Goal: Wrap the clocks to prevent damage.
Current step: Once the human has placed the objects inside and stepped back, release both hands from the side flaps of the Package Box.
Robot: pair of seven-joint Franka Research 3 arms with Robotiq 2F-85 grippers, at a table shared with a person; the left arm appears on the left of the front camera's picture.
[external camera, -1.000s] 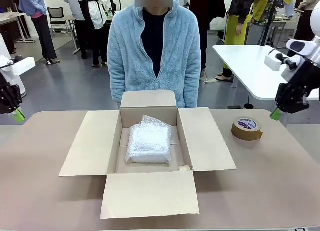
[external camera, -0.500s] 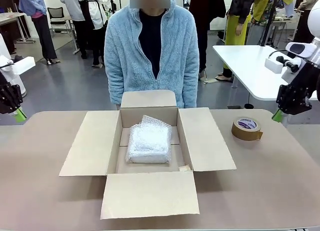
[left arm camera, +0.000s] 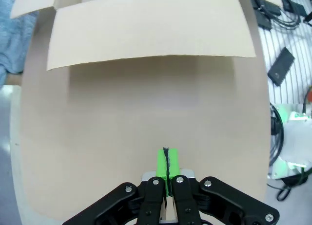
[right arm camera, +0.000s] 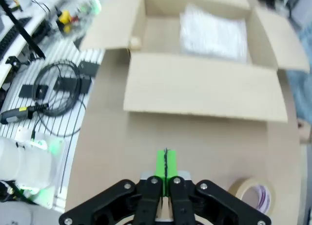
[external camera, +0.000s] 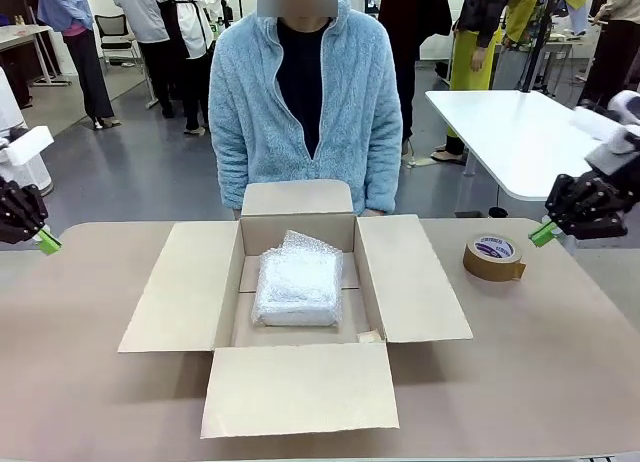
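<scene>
Front view: the bubble-wrapped bundle (external camera: 298, 285) is lying inside the open cardboard box (external camera: 190, 287) on the worktop (external camera: 80, 362), a brown tape roll (external camera: 494, 257) sitting nearby; left wrist view: the left jaws are pressing together; right wrist view: the right jaws are likewise pressing together.

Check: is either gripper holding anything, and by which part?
Nothing held: left gripper and right gripper are both shut, pads together and empty; the wrapped clocks lie in the cardboard box.
</scene>
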